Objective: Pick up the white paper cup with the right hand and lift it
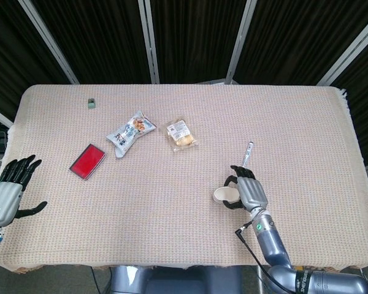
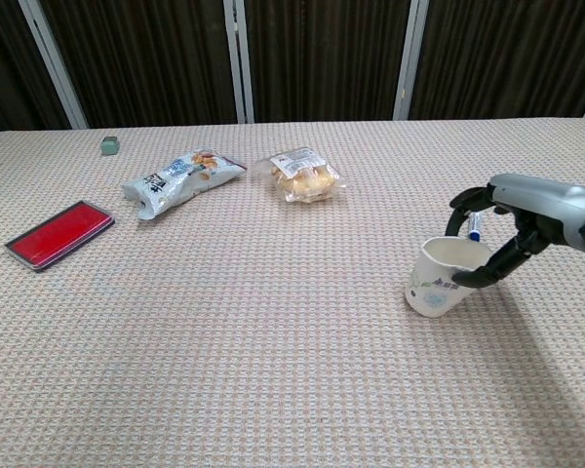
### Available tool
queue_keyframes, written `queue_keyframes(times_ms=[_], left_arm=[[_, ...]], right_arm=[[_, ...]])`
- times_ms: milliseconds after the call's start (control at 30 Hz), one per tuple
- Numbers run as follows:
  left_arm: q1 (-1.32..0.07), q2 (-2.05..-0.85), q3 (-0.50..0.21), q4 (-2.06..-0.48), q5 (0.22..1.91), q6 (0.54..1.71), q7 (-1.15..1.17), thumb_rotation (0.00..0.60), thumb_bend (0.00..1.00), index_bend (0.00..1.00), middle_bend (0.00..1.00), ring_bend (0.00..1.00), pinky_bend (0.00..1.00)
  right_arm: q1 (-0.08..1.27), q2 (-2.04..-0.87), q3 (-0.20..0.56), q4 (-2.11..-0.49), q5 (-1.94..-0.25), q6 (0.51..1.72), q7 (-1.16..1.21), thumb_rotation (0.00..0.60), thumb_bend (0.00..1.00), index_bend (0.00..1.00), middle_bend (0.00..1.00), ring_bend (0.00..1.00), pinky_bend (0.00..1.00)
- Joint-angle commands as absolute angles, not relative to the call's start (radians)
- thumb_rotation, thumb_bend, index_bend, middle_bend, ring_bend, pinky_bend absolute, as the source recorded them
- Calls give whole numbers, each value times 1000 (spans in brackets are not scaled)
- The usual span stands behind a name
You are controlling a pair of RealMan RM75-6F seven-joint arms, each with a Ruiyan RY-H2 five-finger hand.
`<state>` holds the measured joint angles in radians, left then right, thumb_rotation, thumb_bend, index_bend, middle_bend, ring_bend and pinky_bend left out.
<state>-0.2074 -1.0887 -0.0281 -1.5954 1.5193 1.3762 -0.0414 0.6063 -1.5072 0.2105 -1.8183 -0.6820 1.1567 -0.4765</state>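
The white paper cup (image 2: 439,281) (image 1: 224,195) has a small printed pattern on its side and tilts slightly, held on the tablecloth at the right front. My right hand (image 2: 512,234) (image 1: 248,190) grips it by the rim from the right, fingers curled over the top edge. My left hand (image 1: 9,190) hangs over the table's left edge with its fingers spread and nothing in it; the chest view does not show it.
A blue pen (image 1: 246,152) (image 2: 474,232) lies just behind the right hand. Farther back lie a bagged bun (image 2: 304,175), a snack bag (image 2: 180,179), a red flat case (image 2: 58,232) and a small green eraser (image 2: 110,145). The beige woven cloth (image 2: 253,351) covers the table.
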Motion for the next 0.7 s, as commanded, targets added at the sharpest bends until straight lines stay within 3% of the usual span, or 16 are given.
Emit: queue_keyframes(times_ms=[33, 233, 433, 567, 700], left_arm=[[-208, -1089, -28, -1596, 1519, 1376, -41, 600, 136, 0, 0, 0, 0], [-207, -1089, -28, -1596, 1519, 1377, -39, 600, 135, 0, 0, 0, 0], [-207, -1089, -28, -1597, 1519, 1377, -36, 600, 134, 0, 0, 0, 0], [-207, -1089, -28, -1598, 1518, 1377, -35, 600, 135, 0, 0, 0, 0], [-206, -1089, -28, -1598, 1519, 1378, -36, 600, 134, 0, 0, 0, 0]], right_arm=[[605, -1492, 213, -1777, -637, 1152, -483, 600, 144, 439, 57, 0, 0], [605, -1469, 217, -1729, -570, 1174, -517, 600, 144, 390, 21, 0, 0], [612, -1439, 215, -1726, -497, 1178, -566, 600, 140, 47, 0, 0, 0], [610, -1445, 197, -1734, -541, 1205, -575, 600, 111, 1, 0, 0, 0], [605, -1478, 180, -1737, -610, 1242, -572, 600, 101, 40, 0, 0, 0]])
